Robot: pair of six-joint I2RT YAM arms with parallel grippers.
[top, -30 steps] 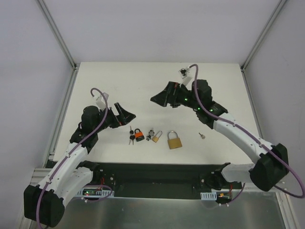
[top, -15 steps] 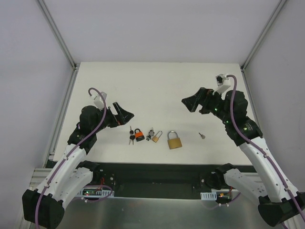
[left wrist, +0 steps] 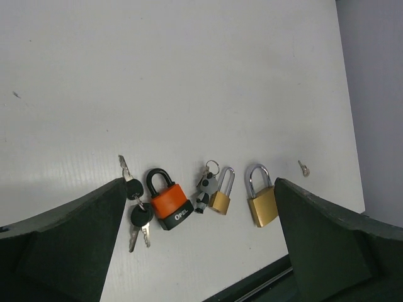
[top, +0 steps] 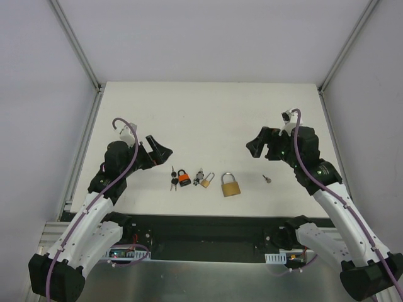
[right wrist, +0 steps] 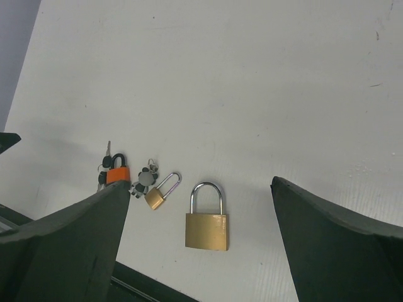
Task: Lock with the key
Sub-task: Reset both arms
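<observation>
Key (top: pixel 267 179) and large brass padlock (top: pixel 230 185) lie flat and apart on the table (top: pixel 208 119) near its front edge — the key just right of the lock, likely its match — in a row with a small brass padlock (top: pixel 206 180) and an orange padlock (top: pixel 182 177), each with keys (top: pixel 174 182) beside it, all laid out for reach from above. Your right end effector (top: pixel 259 146) hovers just behind the key and your left end effector (top: pixel 160 150) up-left of the orange padlock — both spread wide, holding nothing, seemingly poised to take lock and key apiece.
</observation>
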